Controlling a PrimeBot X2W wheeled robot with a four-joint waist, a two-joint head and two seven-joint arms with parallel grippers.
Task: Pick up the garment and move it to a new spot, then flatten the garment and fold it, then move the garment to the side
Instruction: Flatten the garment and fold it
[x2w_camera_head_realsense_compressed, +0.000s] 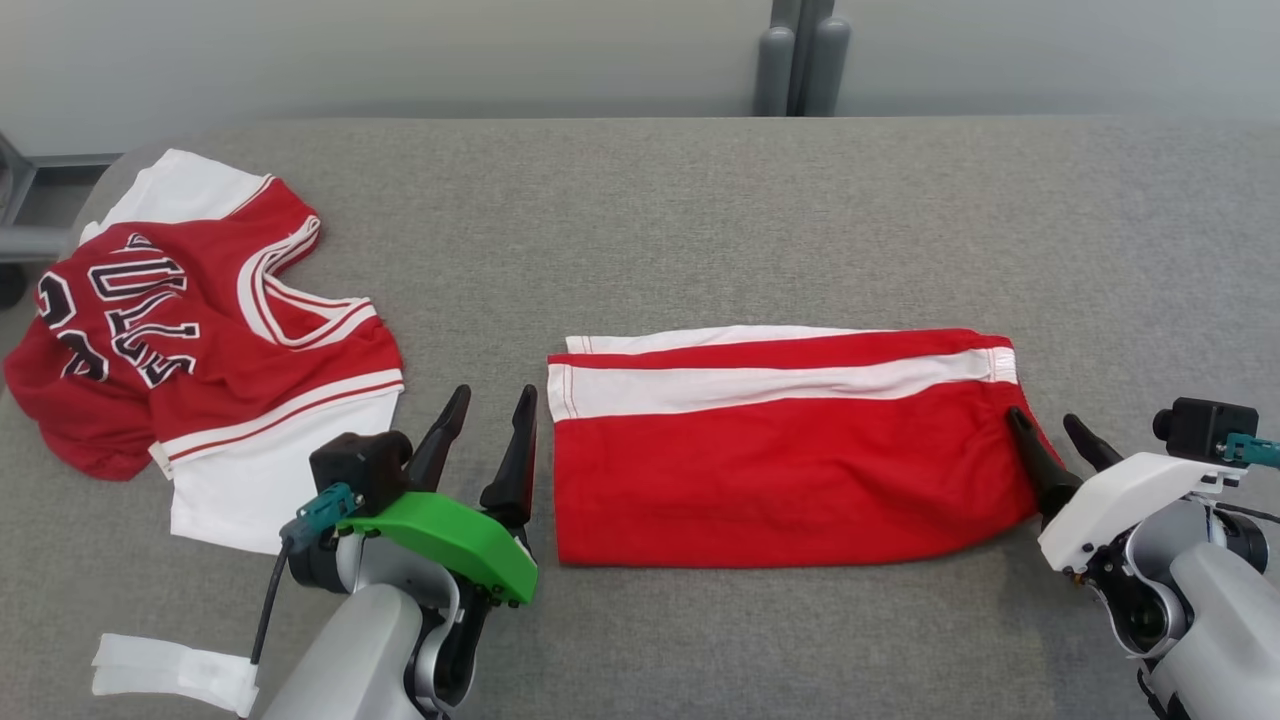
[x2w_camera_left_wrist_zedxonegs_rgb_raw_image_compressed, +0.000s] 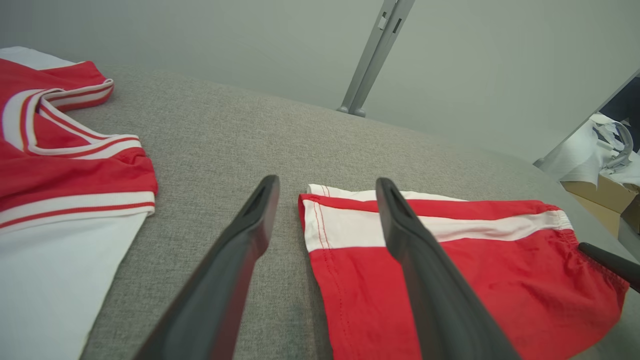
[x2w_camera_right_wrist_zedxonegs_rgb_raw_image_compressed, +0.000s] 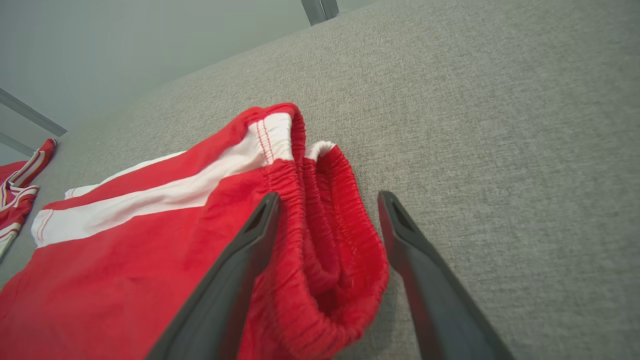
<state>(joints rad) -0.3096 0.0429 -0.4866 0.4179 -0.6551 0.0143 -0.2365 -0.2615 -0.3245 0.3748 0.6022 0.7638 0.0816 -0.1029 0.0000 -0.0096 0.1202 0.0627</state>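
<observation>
Folded shorts lie mid-desk. Left hand, spread, is just beside the hem; right hand, spread, straddles the waistband.

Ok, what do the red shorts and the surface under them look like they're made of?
Shorts: probably a thin, matte synthetic knit, going by the soft wrinkles and gathered elastic waistband. Surface: grey woven fabric, matte, with a visible coarse weave; what's underneath can't be told.
</observation>
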